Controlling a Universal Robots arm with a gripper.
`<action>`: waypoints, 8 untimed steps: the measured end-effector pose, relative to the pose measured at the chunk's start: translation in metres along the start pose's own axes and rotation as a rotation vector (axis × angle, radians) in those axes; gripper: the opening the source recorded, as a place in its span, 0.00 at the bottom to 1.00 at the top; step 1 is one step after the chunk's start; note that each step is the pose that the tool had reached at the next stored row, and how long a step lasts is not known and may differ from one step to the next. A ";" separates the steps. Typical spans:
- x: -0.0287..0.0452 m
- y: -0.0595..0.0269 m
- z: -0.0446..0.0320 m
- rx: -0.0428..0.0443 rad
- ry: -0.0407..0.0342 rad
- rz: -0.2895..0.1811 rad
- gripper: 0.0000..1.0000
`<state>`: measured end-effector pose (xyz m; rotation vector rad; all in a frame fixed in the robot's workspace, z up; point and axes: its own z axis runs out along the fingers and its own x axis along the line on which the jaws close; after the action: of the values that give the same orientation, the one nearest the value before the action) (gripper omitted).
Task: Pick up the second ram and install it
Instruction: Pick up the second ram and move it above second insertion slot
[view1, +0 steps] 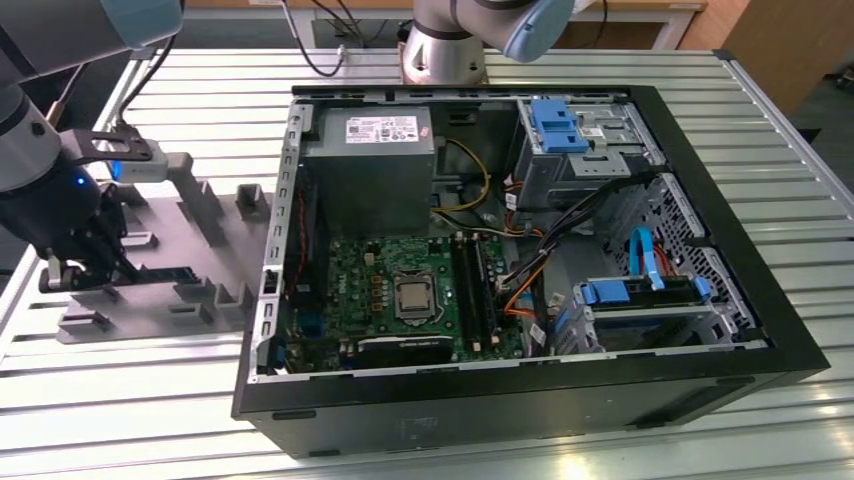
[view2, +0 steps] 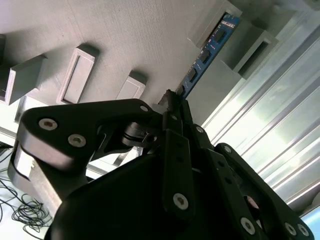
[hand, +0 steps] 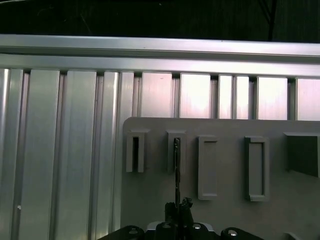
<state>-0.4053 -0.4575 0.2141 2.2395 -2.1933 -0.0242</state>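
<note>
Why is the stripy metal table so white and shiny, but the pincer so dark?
In the second wrist view, light glares off the table, washing its ribs white, while the pincer, shut on the second ram, looks dark against it; in the exterior view the table also shines.

In the exterior view the holder plate lies on the table at nine o'clock from the computer case, bearing the second ram on edge in a holder block, while the power supply sits at the motherboard's twelve o'clock.
</note>
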 end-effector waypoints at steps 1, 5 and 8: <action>0.0000 0.0000 -0.0001 -0.0002 0.0001 0.000 0.14; 0.0000 0.0000 -0.0007 -0.0004 0.0003 0.000 0.14; 0.0000 0.0000 -0.0018 -0.0001 0.0001 0.000 0.14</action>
<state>-0.4053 -0.4575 0.2160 2.2394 -2.1931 -0.0243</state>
